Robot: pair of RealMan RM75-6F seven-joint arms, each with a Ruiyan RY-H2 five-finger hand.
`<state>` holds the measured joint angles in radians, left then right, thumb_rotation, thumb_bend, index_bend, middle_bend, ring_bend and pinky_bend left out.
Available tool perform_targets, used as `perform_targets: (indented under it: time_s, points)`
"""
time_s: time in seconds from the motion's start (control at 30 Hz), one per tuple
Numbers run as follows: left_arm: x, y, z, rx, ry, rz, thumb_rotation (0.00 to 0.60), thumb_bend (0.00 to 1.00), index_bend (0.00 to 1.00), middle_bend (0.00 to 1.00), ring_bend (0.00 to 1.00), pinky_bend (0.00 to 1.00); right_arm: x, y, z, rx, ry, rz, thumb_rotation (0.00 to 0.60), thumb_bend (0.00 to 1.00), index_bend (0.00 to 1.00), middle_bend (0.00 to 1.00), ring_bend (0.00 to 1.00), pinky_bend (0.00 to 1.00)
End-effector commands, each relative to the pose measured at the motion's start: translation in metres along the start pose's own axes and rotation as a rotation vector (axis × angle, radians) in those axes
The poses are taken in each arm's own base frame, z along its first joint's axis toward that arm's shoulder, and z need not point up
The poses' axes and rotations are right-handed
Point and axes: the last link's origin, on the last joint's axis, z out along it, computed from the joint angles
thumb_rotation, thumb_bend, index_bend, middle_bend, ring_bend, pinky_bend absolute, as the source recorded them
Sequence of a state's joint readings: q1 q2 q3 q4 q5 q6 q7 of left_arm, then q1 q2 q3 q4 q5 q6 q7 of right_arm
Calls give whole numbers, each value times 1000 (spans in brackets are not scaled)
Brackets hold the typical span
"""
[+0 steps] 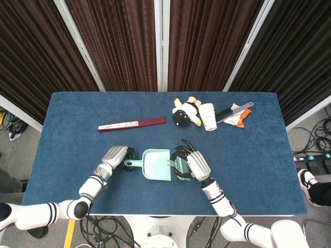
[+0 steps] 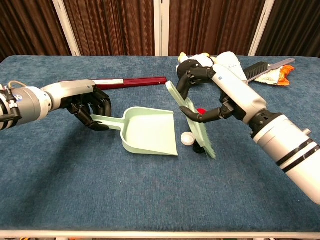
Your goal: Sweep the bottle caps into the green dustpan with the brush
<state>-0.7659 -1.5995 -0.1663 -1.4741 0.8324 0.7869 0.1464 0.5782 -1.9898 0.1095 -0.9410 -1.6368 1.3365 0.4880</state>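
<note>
My left hand (image 2: 91,107) grips the handle of the green dustpan (image 2: 150,132), which lies flat with its mouth facing right. My right hand (image 2: 222,89) holds the pale green brush (image 2: 196,127) tilted, its bristles down just right of the pan's mouth. A white cap (image 2: 187,139) lies on the cloth between the pan's lip and the bristles. A red cap (image 2: 201,110) peeks out behind the brush. A black cap shows partly behind the brush. In the head view the left hand (image 1: 116,156), dustpan (image 1: 156,165), brush (image 1: 181,166) and right hand (image 1: 195,164) sit in a row near the table's front edge.
At the back lie a long dark red box (image 1: 132,124), a plush toy (image 1: 185,112), a white cup (image 1: 208,117), a black-bristled brush (image 1: 232,110) and an orange packet (image 1: 243,118). The table (image 1: 72,119) is covered in blue cloth.
</note>
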Motion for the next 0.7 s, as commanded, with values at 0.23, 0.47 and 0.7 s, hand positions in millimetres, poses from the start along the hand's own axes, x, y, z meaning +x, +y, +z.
perform_targets:
  time_s: [0.23, 0.47, 0.7]
  points:
    - [-1, 2, 1, 9, 18, 6, 600, 331, 625, 576, 448, 453, 38, -1, 26, 79, -7, 43, 600, 434, 747, 617, 263, 89]
    - [-3, 8, 7, 9, 13, 17, 600, 333, 625, 576, 449, 452, 75, 18, 52, 56, -127, -42, 600, 448, 750, 616, 263, 88]
    - [-6, 14, 7, -5, 5, 34, 600, 333, 625, 576, 448, 452, 64, 39, 64, 7, -259, -58, 600, 482, 751, 613, 261, 88]
